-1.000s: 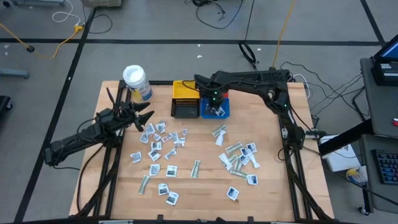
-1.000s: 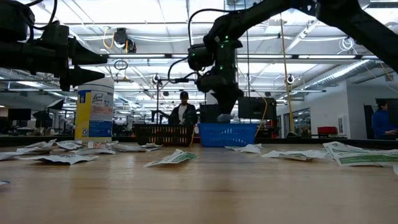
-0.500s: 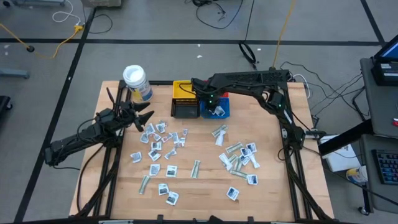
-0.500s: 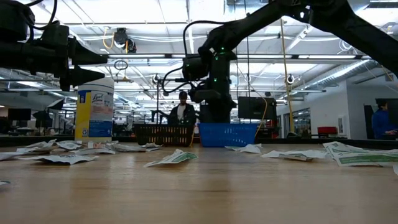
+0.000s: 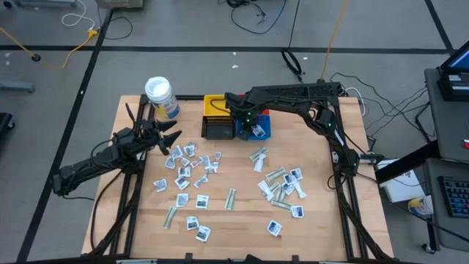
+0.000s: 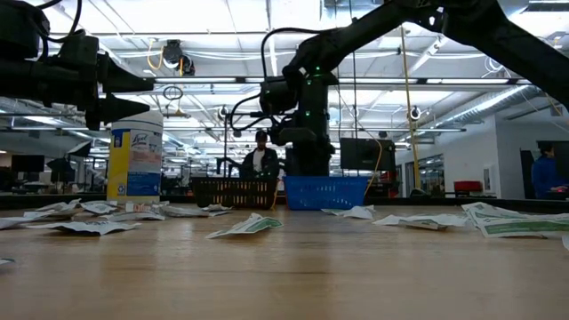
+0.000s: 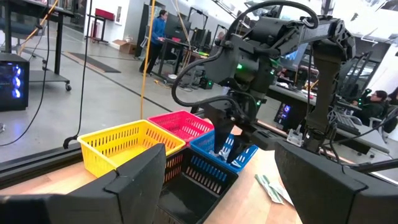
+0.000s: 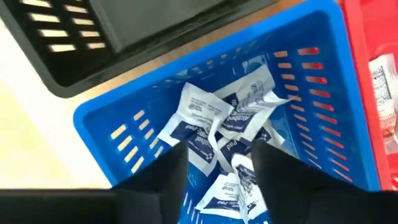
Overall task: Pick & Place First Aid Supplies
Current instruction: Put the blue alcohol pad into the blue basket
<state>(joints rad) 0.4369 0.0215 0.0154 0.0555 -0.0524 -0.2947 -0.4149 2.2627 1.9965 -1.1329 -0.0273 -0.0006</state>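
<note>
**benchwatcher:** So what's the table like? Light wooden top (image 5: 315, 235), sitting in the middle of the high view on a grey floor marked with black tape lines, cables snaking along the upper edge. First aid packets (image 5: 192, 170) are scattered all over the centre and lower half, squarish ones left of centre, another bunch with long strips (image 5: 282, 183) to the right. A white-lidded wipes jar (image 5: 160, 95) stands at the table's upper left corner.

**gripgeek:** And the bins?

**benchwatcher:** Clustered at top centre: yellow bin (image 5: 214, 106), black bin (image 5: 217, 129) below it, blue bin (image 5: 256, 130) to its right, red bin (image 7: 181, 124) behind the blue. The right gripper (image 8: 214, 163) hangs right over the blue bin, fingers parted with nothing pinched between them; a heap of packets (image 8: 221, 121) lies inside the bin just beneath.

**gripgeek:** Left arm?

**benchwatcher:** The left gripper (image 5: 170, 141) hovers at the packets' left edge, jaws spread wide, empty.

**gripgeek:** Room behind?

**benchwatcher:** Big open workshop in the low view, ceiling lights, desks, monitors. A person (image 6: 260, 158) shows behind the black bin, another person (image 6: 544, 171) at far right.
</note>
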